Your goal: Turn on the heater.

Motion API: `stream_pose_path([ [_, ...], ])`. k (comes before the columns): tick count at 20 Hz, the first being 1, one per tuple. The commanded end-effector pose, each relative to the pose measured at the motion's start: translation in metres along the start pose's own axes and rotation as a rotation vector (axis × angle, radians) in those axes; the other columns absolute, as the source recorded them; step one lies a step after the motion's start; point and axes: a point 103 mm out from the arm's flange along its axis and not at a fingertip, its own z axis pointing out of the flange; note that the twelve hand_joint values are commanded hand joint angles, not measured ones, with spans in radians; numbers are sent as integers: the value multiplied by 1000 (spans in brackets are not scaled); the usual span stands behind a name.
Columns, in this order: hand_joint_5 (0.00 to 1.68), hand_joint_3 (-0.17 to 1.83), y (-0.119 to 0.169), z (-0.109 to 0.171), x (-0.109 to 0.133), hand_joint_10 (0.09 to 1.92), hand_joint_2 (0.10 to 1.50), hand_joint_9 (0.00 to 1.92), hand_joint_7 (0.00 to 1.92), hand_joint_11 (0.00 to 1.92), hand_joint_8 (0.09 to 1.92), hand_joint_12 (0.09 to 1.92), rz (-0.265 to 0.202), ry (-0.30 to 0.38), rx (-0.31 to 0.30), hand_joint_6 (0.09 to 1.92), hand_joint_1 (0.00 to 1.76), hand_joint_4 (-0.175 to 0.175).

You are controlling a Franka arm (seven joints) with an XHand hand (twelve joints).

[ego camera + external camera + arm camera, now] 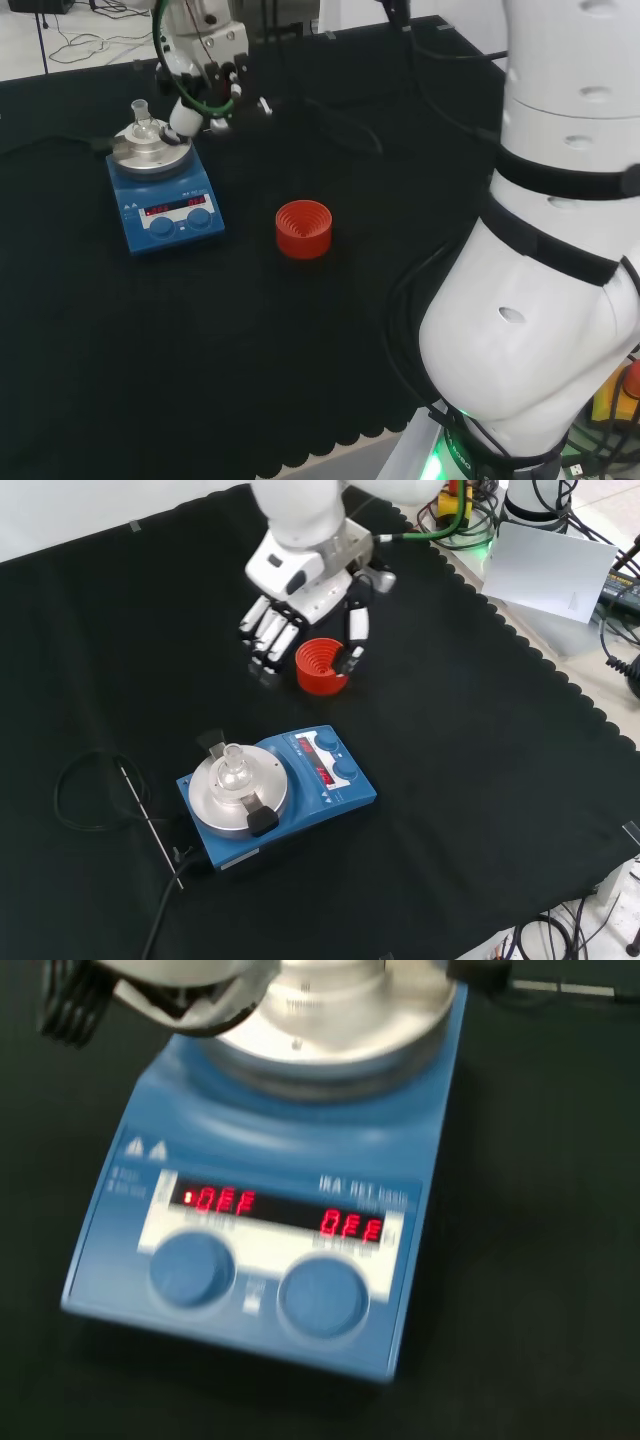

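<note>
The blue heater (300, 792) stands on the black cloth, with a round metal plate and a small clear flask (233, 770) on it. Its front panel (270, 1215) has two red lit displays above two blue knobs (192, 1268) (322, 1295). My hand (305, 585) hangs in the air with relaxed fingers (268, 632) pointing down and holds nothing. In the front view it shows above the red ribbed ring stand (322, 665), apart from the heater. The head view has the hand (205, 72) up beyond the heater (165, 205). A blurred white part of the hand (175, 985) shows in the wrist view.
The red ring stand (303, 228) sits alone to the right of the heater in the head view. A black cable (85, 790) and a thin rod (145, 820) lie beside the heater. A white sheet (545, 570) lies off the cloth's scalloped edge.
</note>
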Motion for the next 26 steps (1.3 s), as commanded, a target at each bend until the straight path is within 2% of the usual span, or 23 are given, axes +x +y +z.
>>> stream_pose_path([
  [1,363,579,-39,22,19,686,653,678,487,353,775,1350,29,43,24,258,839,-48],
  [10,392,601,-48,59,36,667,657,946,820,528,833,1297,3,58,104,230,854,-56],
  [12,400,609,-47,67,40,682,658,1051,933,629,859,1263,-9,49,131,226,864,-61],
  [14,449,633,-45,76,43,763,689,1298,1177,932,965,1098,-15,38,180,253,931,-87],
  [16,511,655,-44,83,46,939,737,1511,1391,1302,1124,922,-22,32,212,322,997,-124],
  [18,509,663,-41,87,47,1024,754,1575,1463,1451,1187,822,-25,34,237,403,1019,-138],
  [20,497,666,-39,89,48,1046,758,1590,1480,1491,1203,792,-29,34,251,450,1025,-141],
  [23,410,769,-36,91,52,1352,790,1641,1550,1397,1513,999,-39,27,274,592,1247,-134],
  [26,301,892,-33,93,55,1454,760,1640,1560,1277,1619,1172,-48,31,287,683,1367,-122],
])
